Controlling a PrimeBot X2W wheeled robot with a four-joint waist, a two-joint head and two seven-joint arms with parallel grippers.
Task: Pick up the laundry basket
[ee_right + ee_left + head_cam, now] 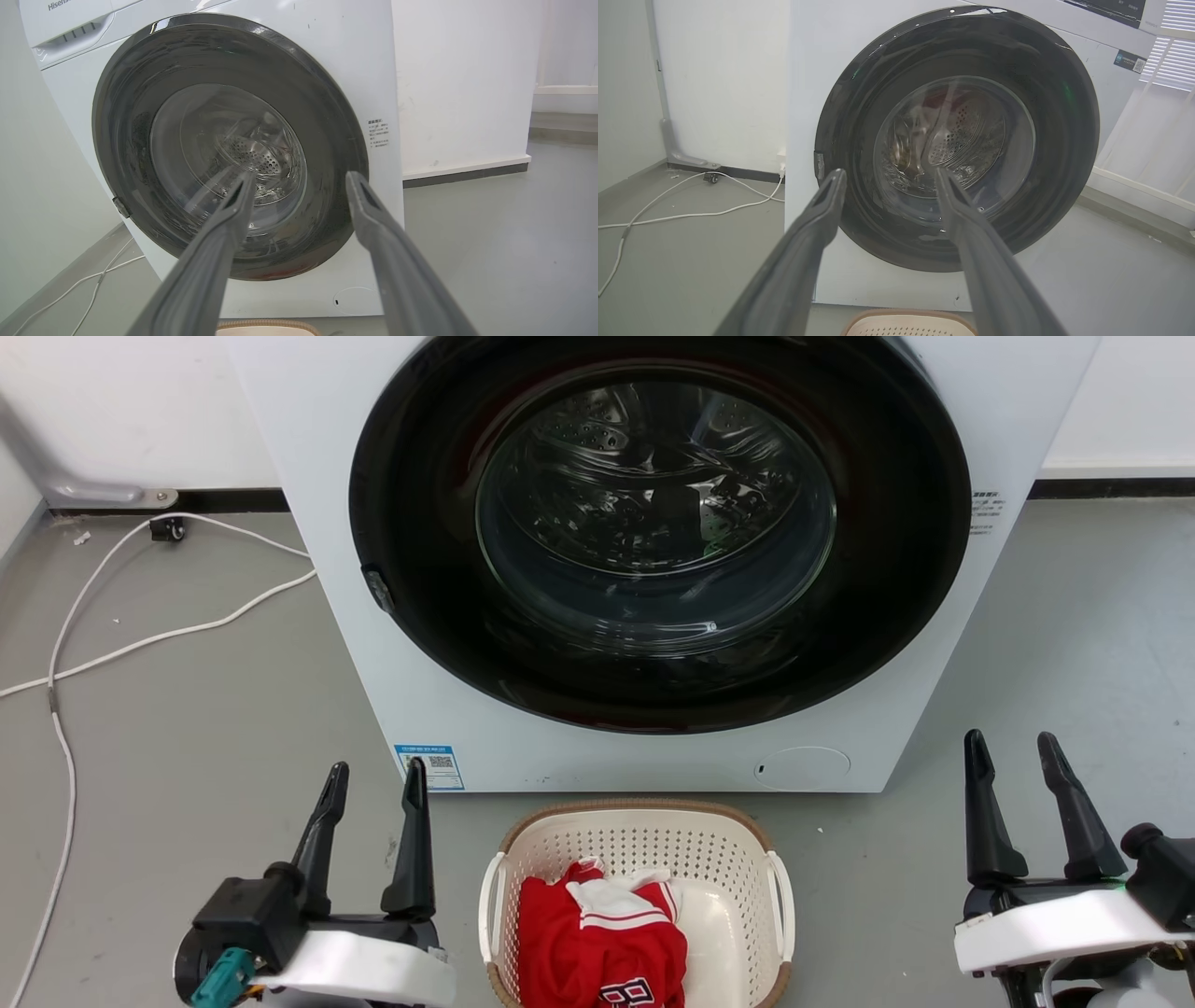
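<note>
Head view first: we see the laundry basket (653, 845) standing on the grey floor (187, 737) just in front of the washing machine (317, 476), low in the middle of the picture, its brown rim near the machine's base and its two white handles facing left and right. A red and white garment (597, 943) lies inside it, heaped toward the left; the right part of the bottom is bare.

We find the left gripper (377, 765) at the lower left, beside the basket and apart from it, its two dark fingers pointing up the picture and spread with a clear gap, nothing between them. The right gripper (1010, 736) sits at the lower right, farther from the basket, likewise spread and holding nothing.

The machine's round dark door (420, 644) is closed, and we make out the drum through its glass. A white cable (140, 639) trails across the floor to the left of the machine.

In the left wrist view we look along parted fingers at the door, with the basket's rim at the bottom edge between them. In the right wrist view the fingers again stand apart before the door, and the rim shows at the bottom edge.
</note>
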